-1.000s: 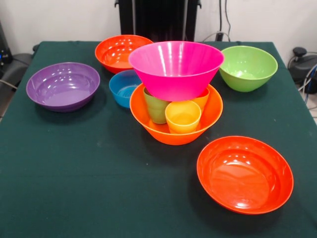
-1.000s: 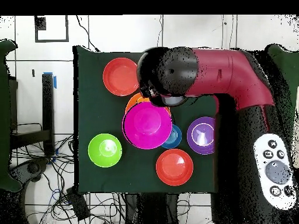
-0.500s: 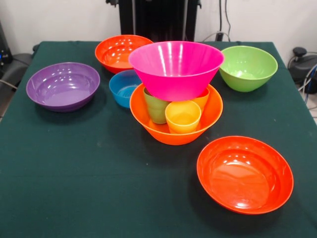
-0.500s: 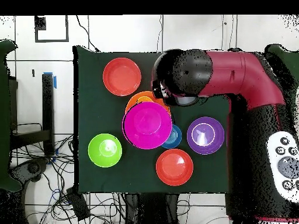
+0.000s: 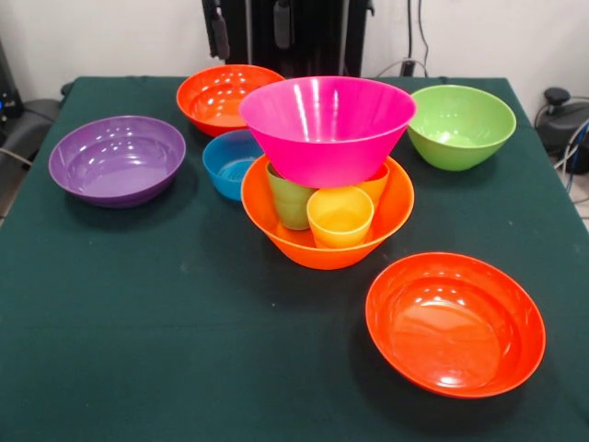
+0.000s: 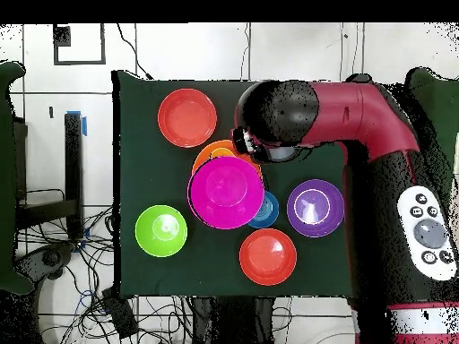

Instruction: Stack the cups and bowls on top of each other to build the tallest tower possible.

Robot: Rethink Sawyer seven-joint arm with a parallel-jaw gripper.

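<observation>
On the left of my front view sits the purple bowl [image 5: 118,158], then a red-orange bowl [image 5: 224,95] and the small blue bowl [image 5: 230,162], all loose. At centre stands the tower [image 5: 327,175]: the light orange bowl [image 5: 293,236] as base cradles the green cup [image 5: 290,200], yellow cup [image 5: 340,216] and orange cup [image 5: 375,182], whose rims prop the pink bowl [image 5: 327,124] like pillars, for height I judge. Rightward wait the lime bowl [image 5: 460,124] and second red-orange bowl [image 5: 455,322]. The gripper [image 6: 240,141] is open.
</observation>
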